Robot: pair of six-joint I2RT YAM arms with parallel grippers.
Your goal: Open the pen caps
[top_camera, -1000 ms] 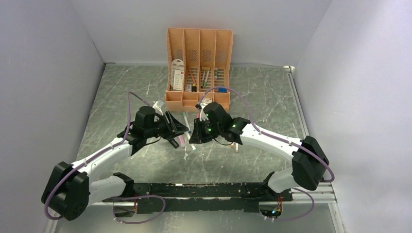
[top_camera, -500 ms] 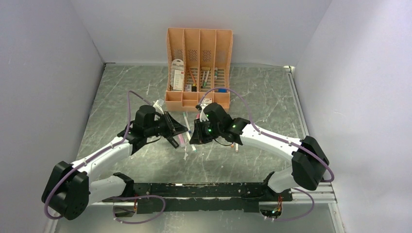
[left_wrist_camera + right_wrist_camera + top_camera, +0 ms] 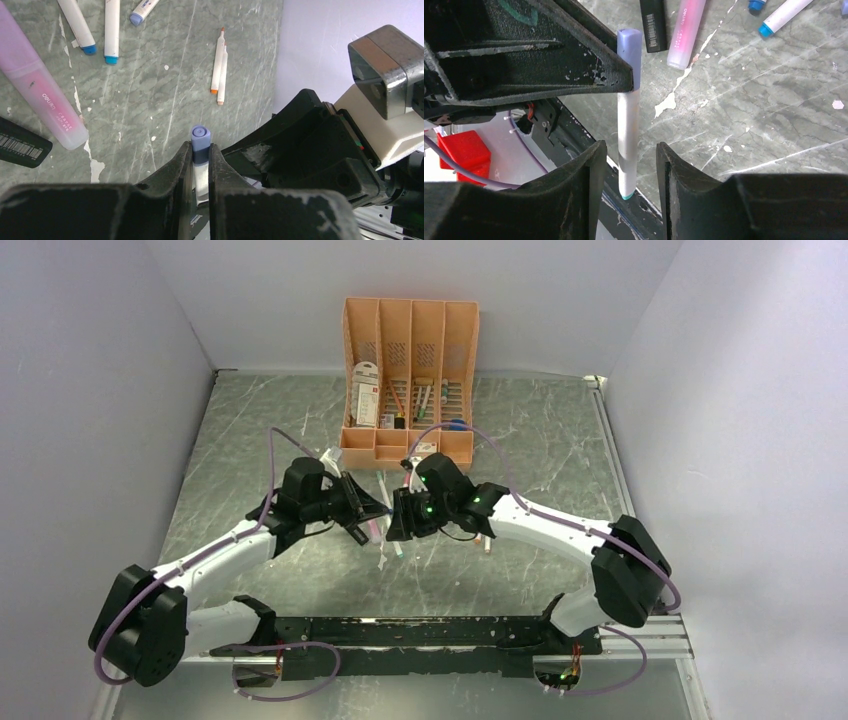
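Note:
My left gripper is shut on a slim white marker at its blue cap, holding it off the table. The cap's end sticks out past the fingertips; it also shows in the right wrist view. My right gripper is open, its jaws standing either side of the marker's white body, apart from it. The marker's far end has a teal tip. In the top view the two grippers meet nose to nose mid-table.
On the table lie a pink highlighter, a black barcoded item, white markers with blue caps and two thin orange-tipped pens. The peach organizer stands at the back.
My right gripper has moved down a little and opened, bringing its open jaws around the held marker. The left gripper has shifted only slightly.

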